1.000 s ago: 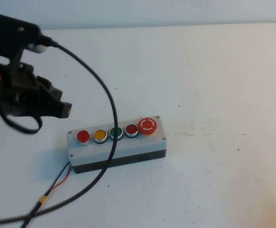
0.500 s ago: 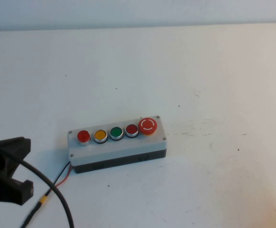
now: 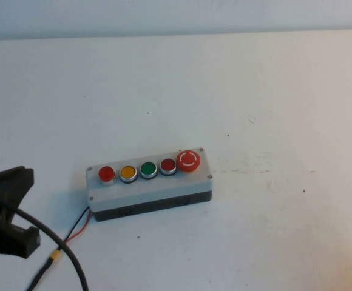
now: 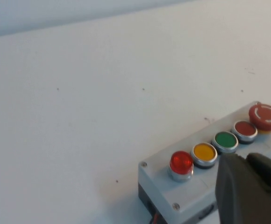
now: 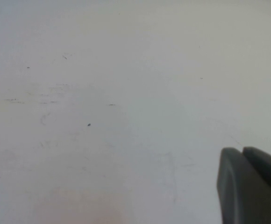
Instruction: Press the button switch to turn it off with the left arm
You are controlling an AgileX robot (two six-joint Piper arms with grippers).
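Hovering left pincer (image 3: 9, 212), tips pressed together, beside switch box (image 3: 150, 185); right pincer (image 5: 252, 186) likewise, parked; risk: striking the wrong button.

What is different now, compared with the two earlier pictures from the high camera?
The left gripper moved from above and behind the button box's left end down to the table's near-left corner, taking its black cable off the box; in the last half second it barely shifted. It holds nothing, fingers together. The box and its five buttons have not moved. The right gripper is seen only by its own wrist camera, over bare table.
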